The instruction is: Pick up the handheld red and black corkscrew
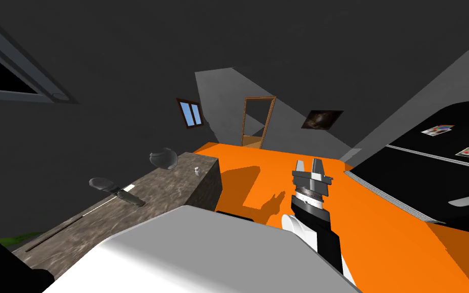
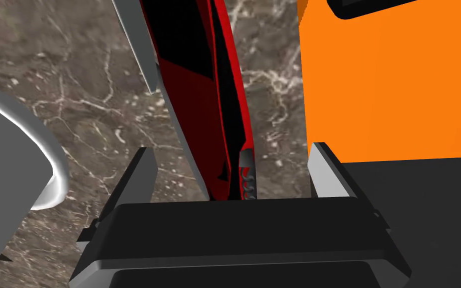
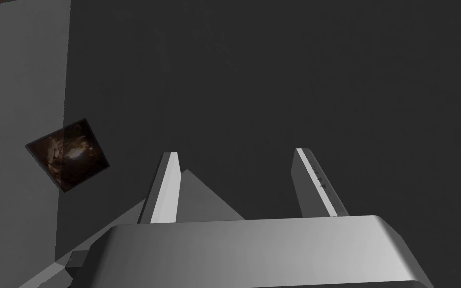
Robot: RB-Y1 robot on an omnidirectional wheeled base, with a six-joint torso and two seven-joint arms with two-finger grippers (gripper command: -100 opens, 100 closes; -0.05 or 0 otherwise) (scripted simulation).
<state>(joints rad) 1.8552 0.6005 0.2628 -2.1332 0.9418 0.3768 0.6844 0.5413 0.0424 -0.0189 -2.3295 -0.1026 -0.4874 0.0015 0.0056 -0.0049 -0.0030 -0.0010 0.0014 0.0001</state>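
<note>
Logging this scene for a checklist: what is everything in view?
counter: one, brown veined, left of me
corkscrew: one, red and black, on the counter between the left gripper's fingers
round pot: one, clear, counter's far end
fridge: one, black, right of me
floor: one, orange, between counter and fridge
door frame: one, brown, far wall
window: one, blue, left wall
left gripper: one, grey-fingered, open around the corkscrew
right gripper: one, grey-fingered, open above the floor
</note>
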